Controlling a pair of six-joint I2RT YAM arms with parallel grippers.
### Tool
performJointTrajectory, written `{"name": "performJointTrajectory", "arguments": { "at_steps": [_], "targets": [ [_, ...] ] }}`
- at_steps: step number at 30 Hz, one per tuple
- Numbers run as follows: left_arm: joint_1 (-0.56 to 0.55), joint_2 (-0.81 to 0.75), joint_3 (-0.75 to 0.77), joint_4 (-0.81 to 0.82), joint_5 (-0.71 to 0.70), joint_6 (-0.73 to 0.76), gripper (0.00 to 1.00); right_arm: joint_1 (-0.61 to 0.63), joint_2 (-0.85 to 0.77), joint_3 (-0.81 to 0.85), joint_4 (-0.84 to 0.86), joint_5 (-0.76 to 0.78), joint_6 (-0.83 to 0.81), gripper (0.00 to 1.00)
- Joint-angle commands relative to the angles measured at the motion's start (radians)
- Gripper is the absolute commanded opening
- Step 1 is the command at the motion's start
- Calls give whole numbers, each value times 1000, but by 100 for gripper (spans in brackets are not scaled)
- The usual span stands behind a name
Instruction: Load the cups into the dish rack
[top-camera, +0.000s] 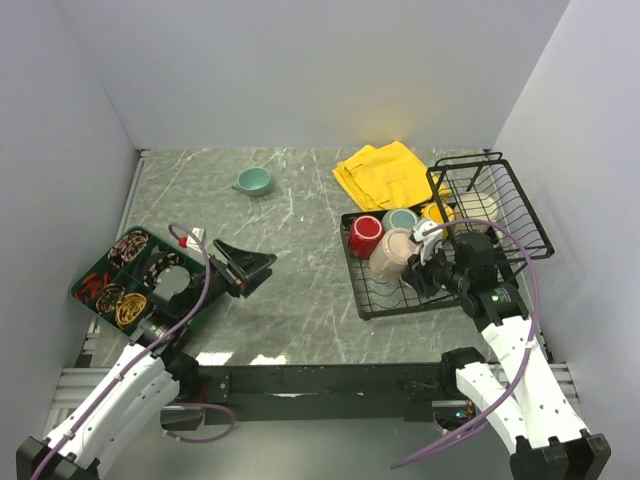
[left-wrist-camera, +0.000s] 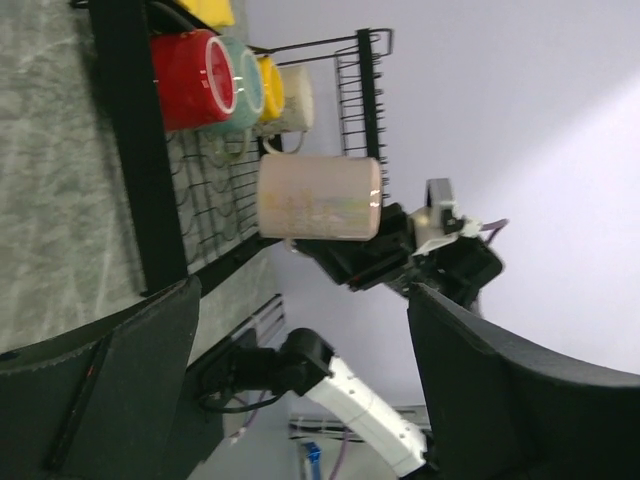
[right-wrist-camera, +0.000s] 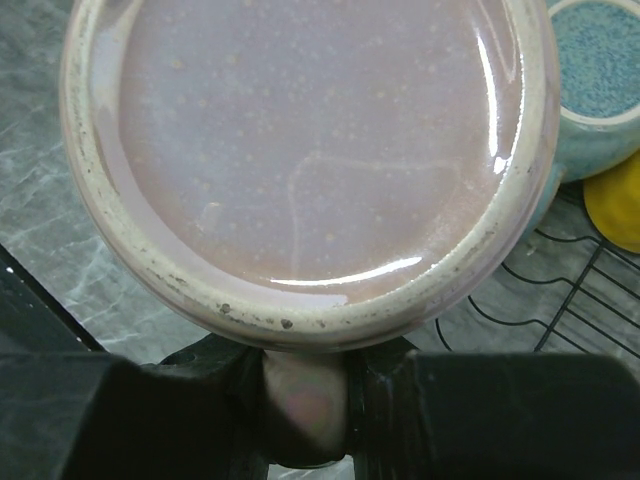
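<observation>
In the right wrist view the pink mug fills the frame, its far side cut by the top edge. Its handle is half buried between the right fingers, which are dark, blurred and cut by the bottom edge. The teal mug and yellow mug run off the right edge. In the left wrist view the left fingers are out-of-focus slabs cut by the bottom edge, and the cloth is a sliver at the top. From above, the tray holds things too small to identify, and the cream mug shows only through the rack wires.
</observation>
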Motion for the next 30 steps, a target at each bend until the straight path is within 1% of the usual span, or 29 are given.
{"name": "performJointTrajectory", "arguments": {
  "at_steps": [1,6,9,12,17,25,30],
  "targets": [
    [6,-23,57,-106,-17,147,92,-34,-33,11,102,-12,-23,0],
    [6,-71,138,-304,-78,274,99,-51,-27,2,112,13,-29,0],
    [6,-102,176,-373,-106,329,99,-54,-30,3,115,45,-33,0],
    [6,-126,186,-396,-122,357,99,-52,-30,8,118,80,-41,0],
    [6,-151,170,-402,-117,360,99,-54,-20,-18,148,141,-64,0],
    [4,-188,127,-398,-120,340,100,-52,-12,-71,160,152,-103,0],
    [6,-232,115,-433,-123,330,99,-52,0,-71,175,180,-115,0]
  ]
}}
